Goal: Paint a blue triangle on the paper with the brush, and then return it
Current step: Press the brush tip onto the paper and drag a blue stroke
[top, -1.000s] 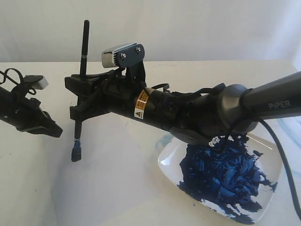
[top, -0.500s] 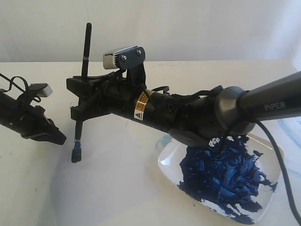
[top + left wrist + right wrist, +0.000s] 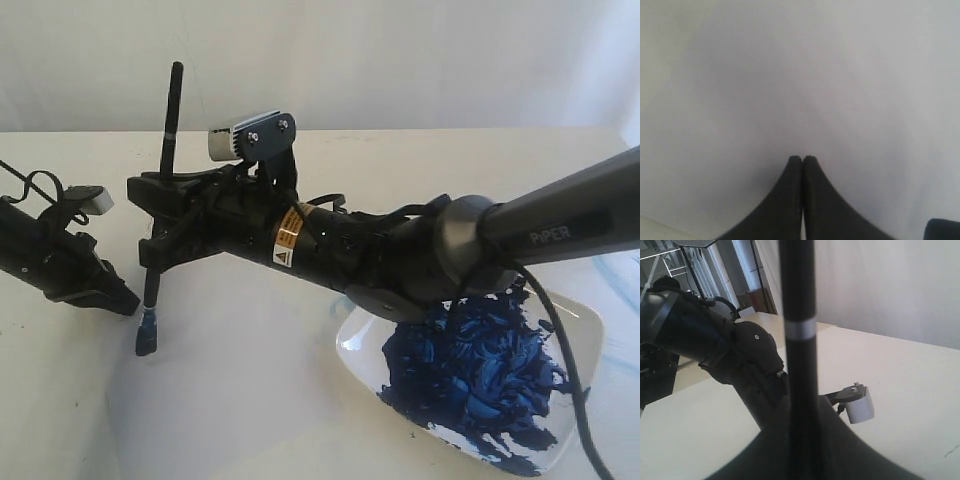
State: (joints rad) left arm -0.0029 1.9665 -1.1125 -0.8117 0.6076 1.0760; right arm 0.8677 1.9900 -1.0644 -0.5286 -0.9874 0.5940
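At the far left, the left gripper (image 3: 124, 303) is hanging low over the cream tabletop (image 3: 50, 400), and its fingers (image 3: 790, 182) are pressing together with nothing between them. Just to its right, the brush (image 3: 168, 130) is standing nearly upright, leaning slightly. Its paint-darkened tip is pointing down at the left edge of the paper (image 3: 250, 425), and I cannot tell whether it is touching. The right gripper (image 3: 155, 222) is clamping the brush narrowly around its middle, so the handle is sticking up above the jaws. The right arm (image 3: 330, 250) is reaching across the middle from the right and is carrying a grey wrist camera (image 3: 250, 140) on top. Under the arm's elbow, a white dish (image 3: 352, 352) is sitting to the right of the paper, and a thick mass of dark-blue paint (image 3: 470, 375) is filling it. Faint light-blue smears (image 3: 612, 268) are showing beyond the dish at the far right.
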